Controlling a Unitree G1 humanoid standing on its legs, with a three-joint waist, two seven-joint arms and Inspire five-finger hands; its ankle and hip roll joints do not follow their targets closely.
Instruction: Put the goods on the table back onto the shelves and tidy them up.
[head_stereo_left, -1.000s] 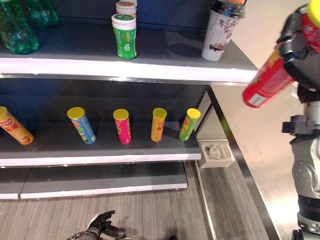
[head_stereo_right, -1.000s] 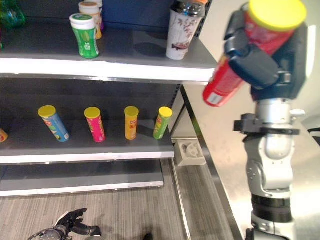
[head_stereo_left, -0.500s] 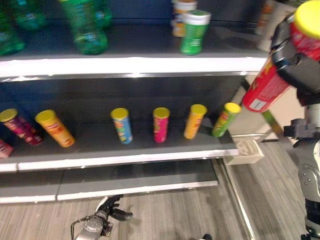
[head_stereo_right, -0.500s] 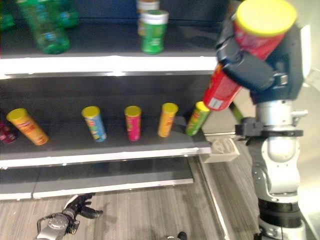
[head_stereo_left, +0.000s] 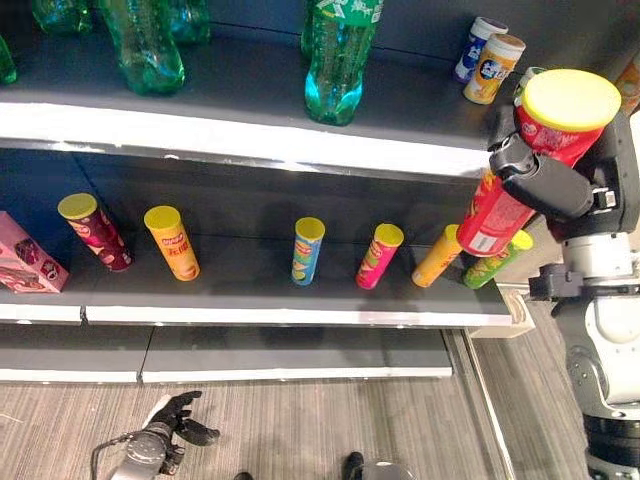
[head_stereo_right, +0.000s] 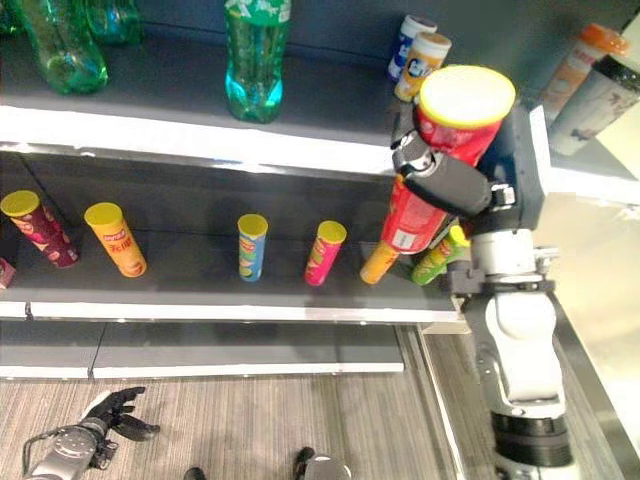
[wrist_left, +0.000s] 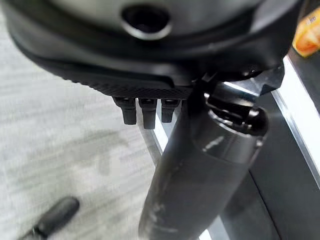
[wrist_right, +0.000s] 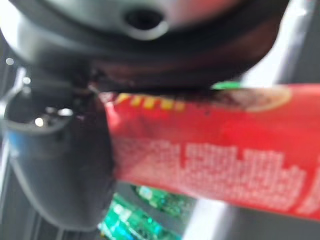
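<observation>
Before the dark shelf (head_stereo_left: 300, 285), the right hand (head_stereo_left: 545, 185) clasps a glossy red yellow-lidded cylindrical can (head_stereo_left: 520, 170); left hand (head_stereo_left: 165, 440) relaxed.

the dark grey upper shelf with a white front edge (head_stereo_left: 250, 140) carries clear green plastic bottles (head_stereo_left: 338, 60) and, near its right end, two small cans, one white and blue (head_stereo_left: 473, 47) and one orange (head_stereo_left: 491, 68). the dark grey middle shelf (head_stereo_left: 250, 300) holds a pink box (head_stereo_left: 25, 262) at its left end, then a row of yellow-lidded tubes standing apart: maroon (head_stereo_left: 93, 231), orange (head_stereo_left: 171, 241), blue (head_stereo_left: 307, 250), pink (head_stereo_left: 379, 255), an orange-yellow one (head_stereo_left: 437, 256) and a green one (head_stereo_left: 495, 262). a lower grey shelf (head_stereo_left: 290, 355) sits above the grey wood-grain floor (head_stereo_left: 300, 430).
</observation>
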